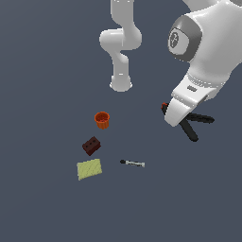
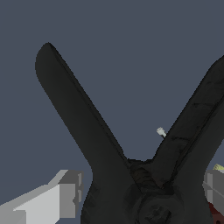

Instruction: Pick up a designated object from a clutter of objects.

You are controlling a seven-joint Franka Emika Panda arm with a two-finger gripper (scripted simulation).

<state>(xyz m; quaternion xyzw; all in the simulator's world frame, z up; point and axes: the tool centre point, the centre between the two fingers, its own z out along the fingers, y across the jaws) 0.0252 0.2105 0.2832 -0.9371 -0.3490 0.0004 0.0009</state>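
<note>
Grasp step: we have the pincer (image 2: 142, 199) closed on the black spring clamp (image 2: 131, 175) at its pivot, well apart from the orange cup (image 1: 102, 119) on the worktop (image 1: 47, 71); next: keep it lifted.

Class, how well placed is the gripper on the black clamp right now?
Probably well placed: the gripper has a finger on each side of the black clamp, near its pivot, nothing between. The orange cup sits apart.
</note>
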